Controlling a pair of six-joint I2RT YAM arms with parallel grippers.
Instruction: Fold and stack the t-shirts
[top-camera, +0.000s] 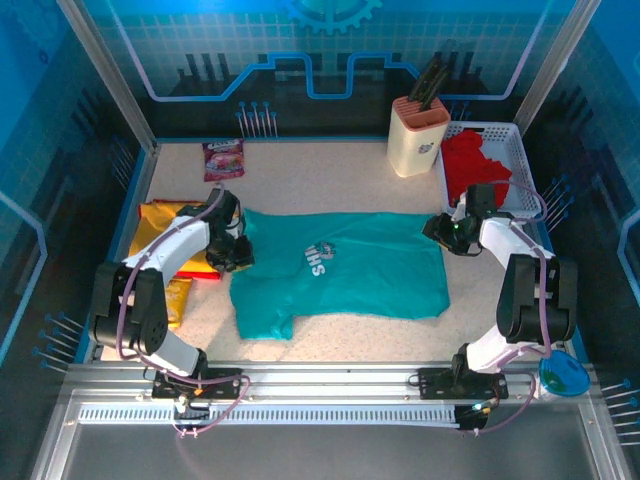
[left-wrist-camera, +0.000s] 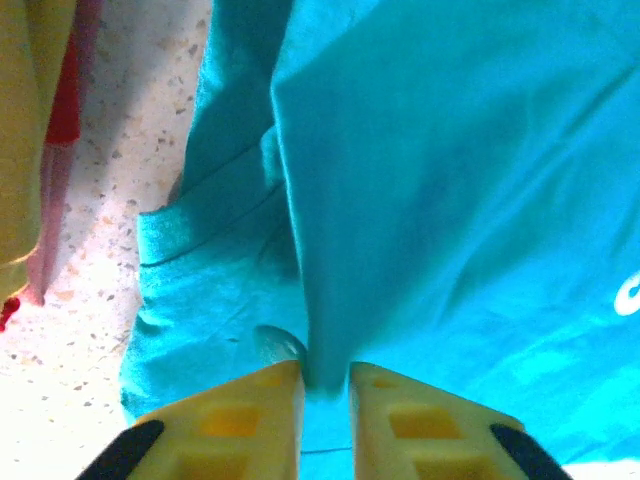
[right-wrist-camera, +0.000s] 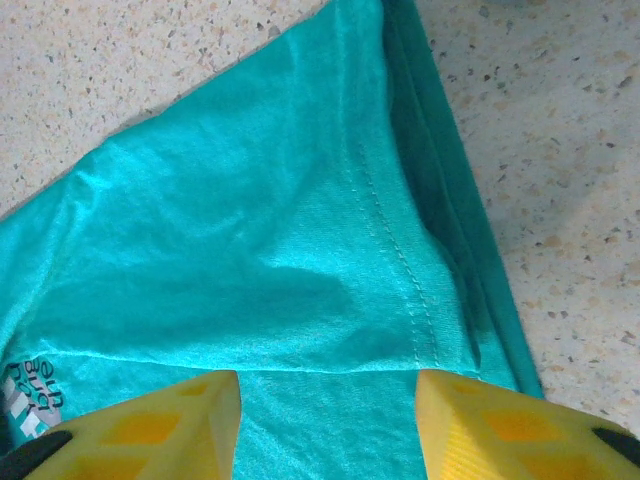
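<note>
- Top external view: teal t-shirt (top-camera: 350, 270) lies partly folded mid-tabletop (top-camera: 400, 330), between both arms.
- Soft, light, limp cloth, likely to sag and wrinkle; best pinched at hem corners or sleeve edges.
- Left gripper (top-camera: 232, 252) jaws stand nearly closed at its left sleeve, with a cloth ridge between them; whether they grip, I cannot tell.
- Right gripper (top-camera: 440, 228) jaws are released over the right hem.
- Speckled tabletop looks flat, with walls close around.
</note>
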